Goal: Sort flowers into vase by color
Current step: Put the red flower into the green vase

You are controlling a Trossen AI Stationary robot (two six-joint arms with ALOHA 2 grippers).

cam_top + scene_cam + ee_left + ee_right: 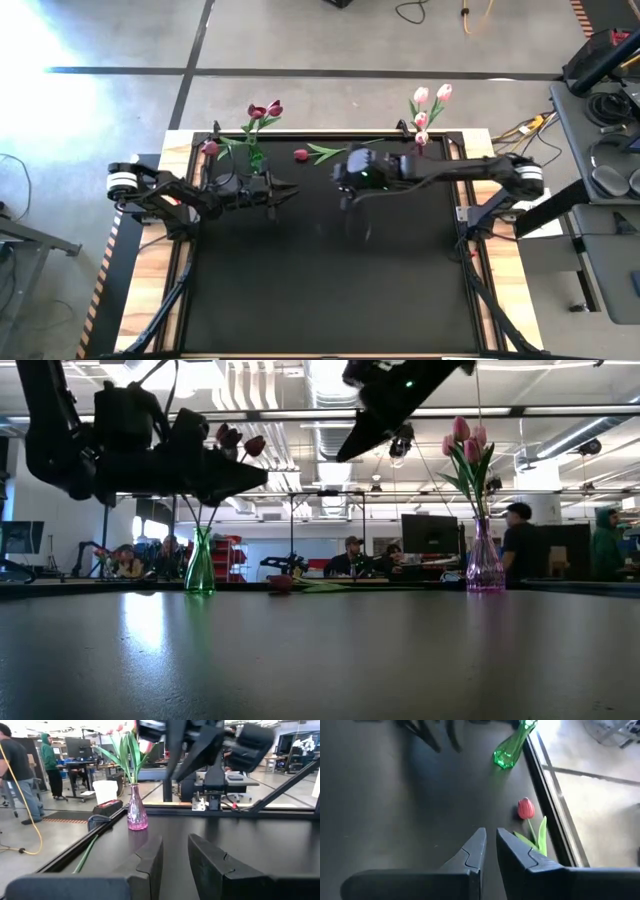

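Note:
A dark red tulip (301,154) lies on the black table near its far edge, stem toward the right; it also shows in the right wrist view (526,808) and the low view (283,584). A green vase (256,158) holds dark red tulips (265,110). A pink vase (421,140) holds pale pink tulips (431,97). My right gripper (343,192) hangs narrowly open and empty, high above the table, near side of the lying tulip. My left gripper (292,190) is narrowly open and empty, near the green vase, fingers pointing toward the table's right.
Another flower head (210,147) leans out to the left from the green vase. The two grippers are close to each other at the table's middle far part. The black mat (320,290) is bare toward the near edge. People stand in the room beyond the table.

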